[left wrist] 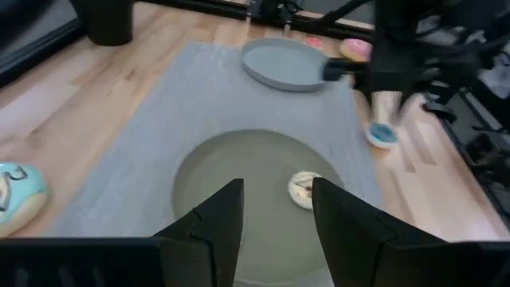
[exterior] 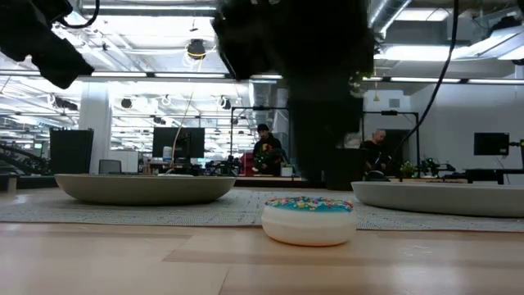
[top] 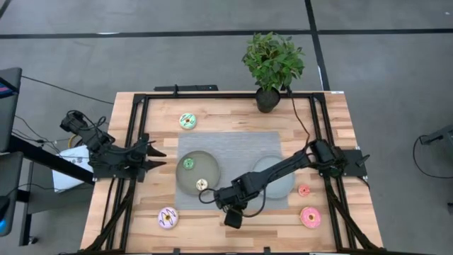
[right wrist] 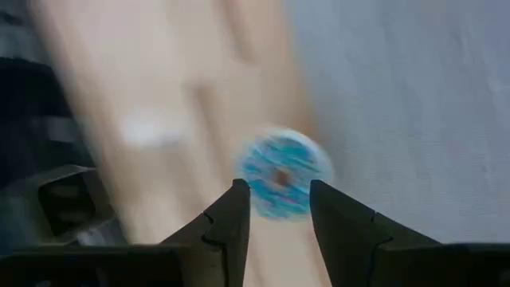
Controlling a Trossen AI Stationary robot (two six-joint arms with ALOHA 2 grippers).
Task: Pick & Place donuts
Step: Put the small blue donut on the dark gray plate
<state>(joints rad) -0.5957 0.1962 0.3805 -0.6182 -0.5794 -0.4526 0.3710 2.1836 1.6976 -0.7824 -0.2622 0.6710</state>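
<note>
A tiny blue-iced donut lies flat on the bare wood at the grey mat's near edge, also seen in the low view and the left wrist view. My right gripper hangs open above it, fingers pointing down, and hides it in the high view. The left plate holds a tiny green donut and a tiny yellow donut. My left gripper waits open at the mat's left edge, facing that plate.
A green-iced donut lies near the far edge and a purple-white one near the front left. A pink donut and a tiny red one lie front right. The right arm crosses the second plate. A potted plant stands at the far edge.
</note>
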